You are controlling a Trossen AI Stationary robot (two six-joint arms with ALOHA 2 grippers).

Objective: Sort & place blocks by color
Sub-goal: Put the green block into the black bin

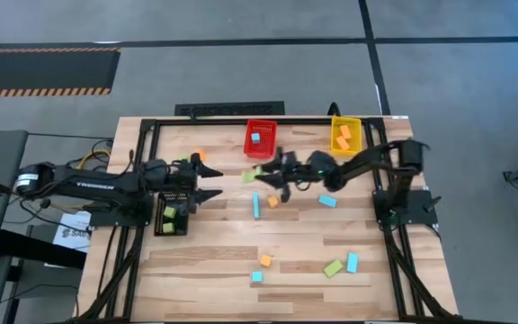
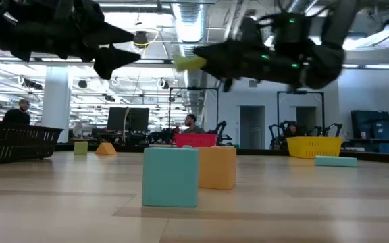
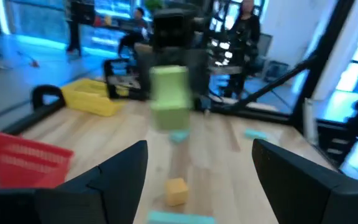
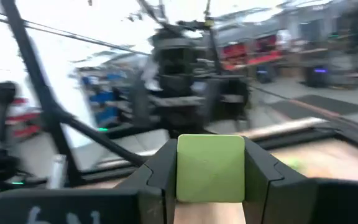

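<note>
Transfer step. A lime green block (image 4: 210,168) is clamped between the fingers of the right gripper (image 1: 257,174) and held above the table (image 1: 205,261), in front of the red bin (image 1: 260,144). The left gripper (image 1: 214,181), fingers apart and empty, faces it beside the black bin (image 1: 171,219). Next, a handover or carry toward the black bin, already holding green blocks, seems required.

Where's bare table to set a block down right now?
Free: the near left corner, left of the orange block, and the strip between the black bin and the long blue block. Crowded: mid-table, where the right gripper holds a green block facing the open left gripper.
</note>
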